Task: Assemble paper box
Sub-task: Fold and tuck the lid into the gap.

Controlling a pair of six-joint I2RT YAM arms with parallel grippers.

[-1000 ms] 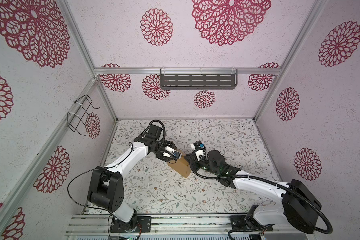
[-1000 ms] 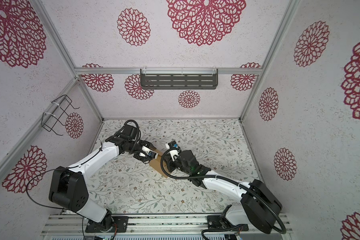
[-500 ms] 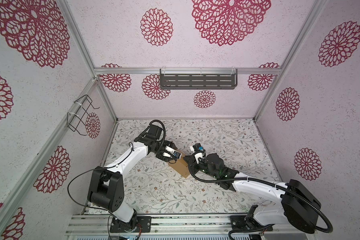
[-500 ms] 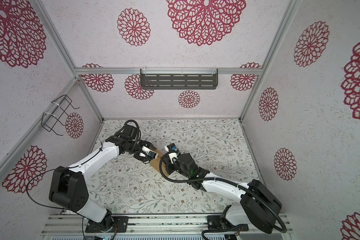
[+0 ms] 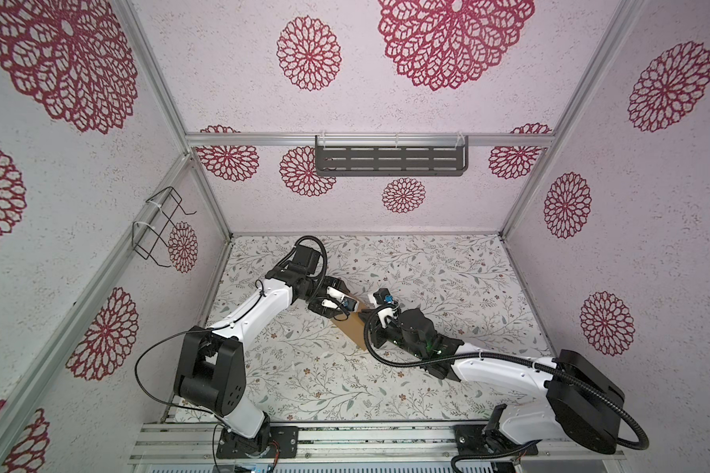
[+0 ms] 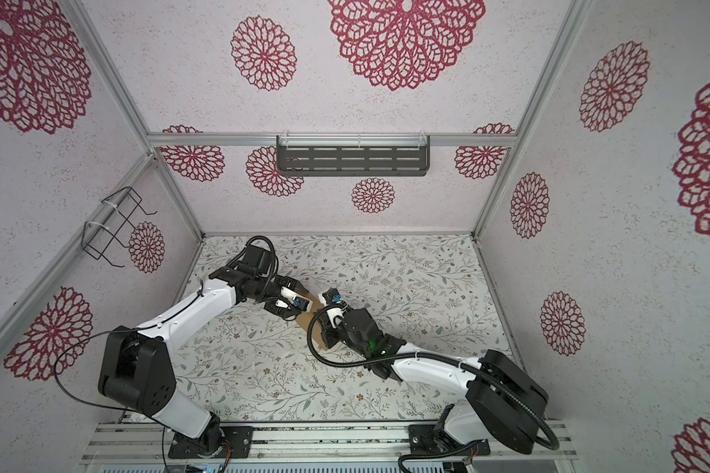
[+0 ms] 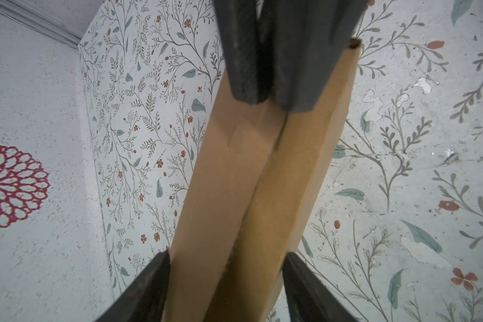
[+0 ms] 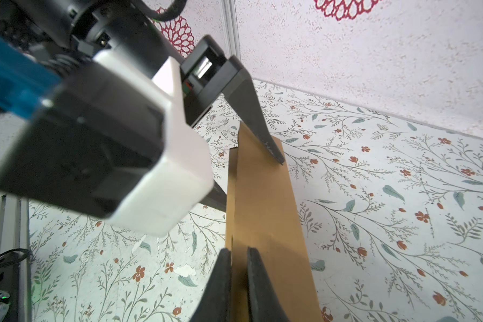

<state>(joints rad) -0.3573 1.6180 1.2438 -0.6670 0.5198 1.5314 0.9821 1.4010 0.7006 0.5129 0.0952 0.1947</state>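
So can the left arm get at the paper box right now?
Likely yes: the left gripper straddles one end of the paper box, seemingly touching both sides; the right gripper pinches the other end, out of its way.

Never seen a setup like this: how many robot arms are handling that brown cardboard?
2. The left arm comes in from the left, the right arm from the right; they meet at the paper box in the middle of the table. None seems hidden.
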